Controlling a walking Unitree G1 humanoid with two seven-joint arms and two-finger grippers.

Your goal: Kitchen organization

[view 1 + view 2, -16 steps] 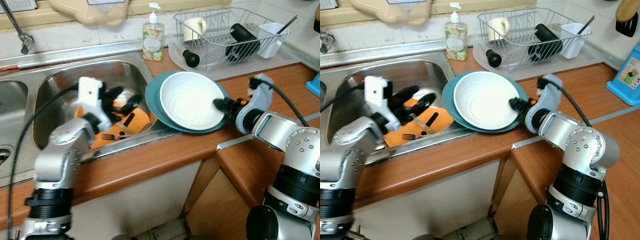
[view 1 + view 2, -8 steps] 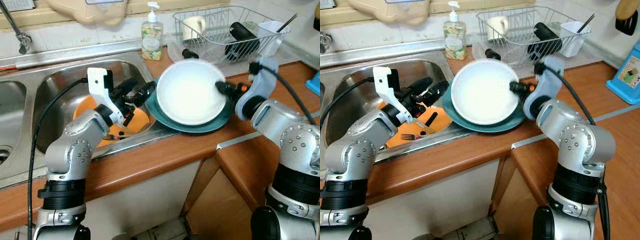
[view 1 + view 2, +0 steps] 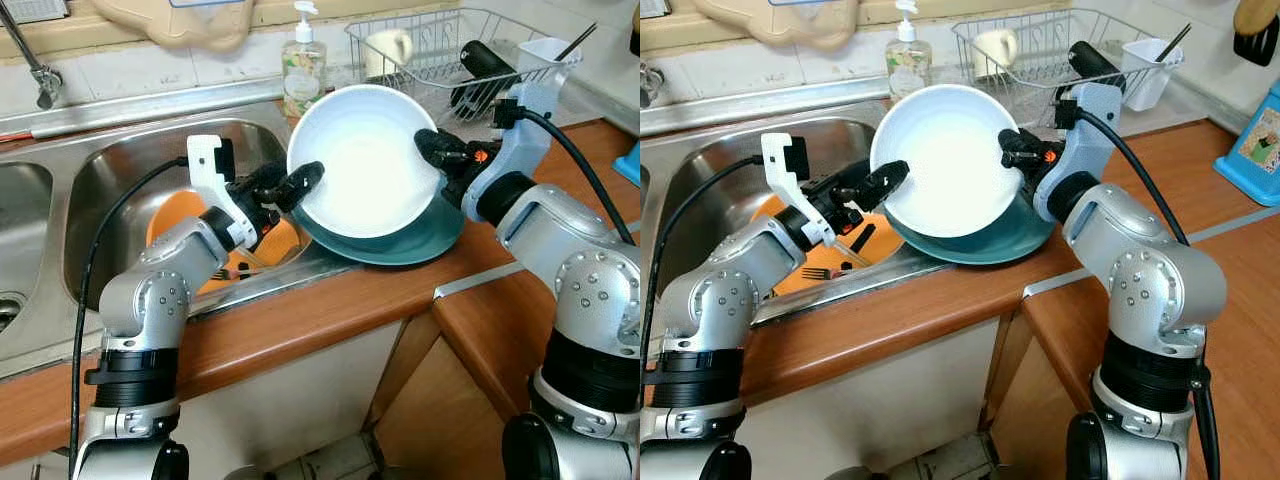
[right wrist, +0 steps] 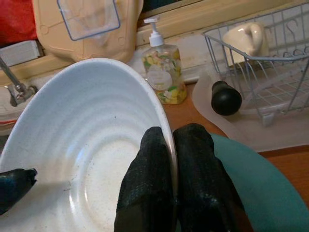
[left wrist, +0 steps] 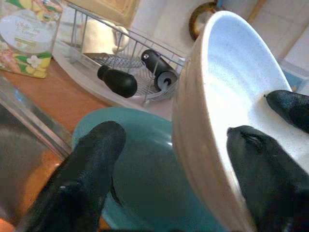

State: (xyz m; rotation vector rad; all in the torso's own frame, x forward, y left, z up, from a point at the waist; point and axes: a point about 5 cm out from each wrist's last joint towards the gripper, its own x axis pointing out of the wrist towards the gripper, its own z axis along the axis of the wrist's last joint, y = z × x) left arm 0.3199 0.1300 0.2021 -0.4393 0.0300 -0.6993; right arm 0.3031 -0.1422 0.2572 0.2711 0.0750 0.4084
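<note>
White bowl [image 3: 366,160] now lifted off the teal plate [image 3: 415,232] and tilted up on edge, hollow side toward the camera; one second ago lying flat inside that plate on the worktop [image 3: 330,310]. Right tool [image 4: 170,159] closed tight on the bowl's right rim, one finger inside and one behind. Left tool [image 3: 285,187] brought up from the sink [image 3: 120,165] to the opposite rim, fingers apart with the rim between them, one fingertip [image 5: 263,164] inside the hollow, not yet clamped as far as can be judged. Teal plate left alone at the sink's edge, partly over the basin. Orange plate [image 3: 175,212] with a fork [image 3: 222,272] lying in the sink below.

Meaning for the task: bowl separated from the stack and held between two tools, probably on the way to the dish rack [image 3: 440,55] behind, or into a handover. Risk of slipping, since the glazed rim is gripped firmly on one side only.
</note>
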